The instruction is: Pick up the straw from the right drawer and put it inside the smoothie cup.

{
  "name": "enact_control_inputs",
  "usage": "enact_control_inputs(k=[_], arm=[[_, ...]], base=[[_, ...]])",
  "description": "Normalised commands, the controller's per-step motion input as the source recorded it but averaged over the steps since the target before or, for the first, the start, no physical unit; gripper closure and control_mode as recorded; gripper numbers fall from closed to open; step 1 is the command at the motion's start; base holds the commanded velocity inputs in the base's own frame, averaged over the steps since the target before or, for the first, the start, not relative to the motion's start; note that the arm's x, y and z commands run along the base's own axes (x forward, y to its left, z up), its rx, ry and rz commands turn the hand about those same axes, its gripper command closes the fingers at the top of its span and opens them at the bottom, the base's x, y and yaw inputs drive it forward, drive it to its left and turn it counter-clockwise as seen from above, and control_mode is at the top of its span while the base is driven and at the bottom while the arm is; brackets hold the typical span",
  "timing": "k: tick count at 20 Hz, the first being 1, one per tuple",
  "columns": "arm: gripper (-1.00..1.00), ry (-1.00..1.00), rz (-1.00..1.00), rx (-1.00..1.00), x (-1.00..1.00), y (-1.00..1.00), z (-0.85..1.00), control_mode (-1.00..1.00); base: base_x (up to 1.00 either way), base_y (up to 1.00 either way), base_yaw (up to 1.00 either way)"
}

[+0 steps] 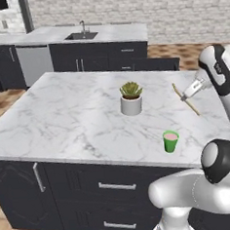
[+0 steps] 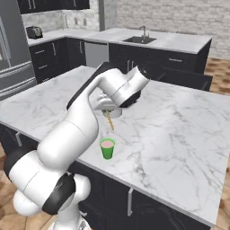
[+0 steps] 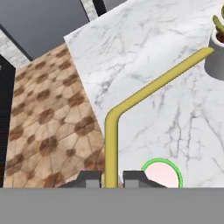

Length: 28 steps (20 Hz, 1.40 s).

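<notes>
the gripper [image 1: 187, 96] is clamping the straw [image 1: 185, 98] between its two fingers, above the marble island counter [image 1: 63, 116]. in the left base view the straw is slanting across the jaws, one end poking up and away, the other end pointing down toward the near edge of the counter. being held near its middle likely keeps it from pivoting in the narrow grip.

in the hand view the straw is running up from between the dark fingertips [image 3: 135, 177] and then bending off toward the potted plant [image 3: 215, 48]; the bend looks like the straw's flexible neck, though i cannot tell for certain. the smoothie cup [image 3: 162, 173] is sitting just beside the fingertips there, pink contents showing inside the green rim.

in the right base view the lower end of the straw [image 2: 110, 121] is hanging above and slightly behind the smoothie cup [image 2: 107, 148], apart from it, not yet inside. the cup is standing upright near the front edge of the counter, well clear of the potted plant [image 1: 131, 98], so nothing is crowding the approach.

judgement: carrying step is nearly over; the insertion is pending. the lower tip needs to be lined up over the cup mouth and the straw brought closer to upright before lowering. risk: a slanted tip catching the rim and tipping the light cup.
</notes>
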Motion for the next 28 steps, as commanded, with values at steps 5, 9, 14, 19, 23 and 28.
enact_control_inputs(k=[5,9,14,19,23,28], arm=[[1.00,0.00,0.00,0.28,-0.11,0.02,-0.14,-1.00],[1.00,-0.01,0.00,0.25,0.00,0.05,-0.02,-1.00],[1.00,-0.03,0.00,0.23,0.00,0.17,-0.17,-1.00],[1.00,-0.10,-0.02,0.10,0.00,0.17,-0.45,-1.00],[1.00,-0.15,-0.09,0.06,0.00,0.00,-0.40,-1.00],[1.00,-0.19,-0.13,0.01,-0.06,0.00,-0.22,-1.00]], base=[[0.00,0.00,0.00],[0.00,0.00,0.00],[0.00,0.00,0.00],[0.00,0.00,0.00],[0.00,0.00,0.00],[0.00,0.00,0.00]])
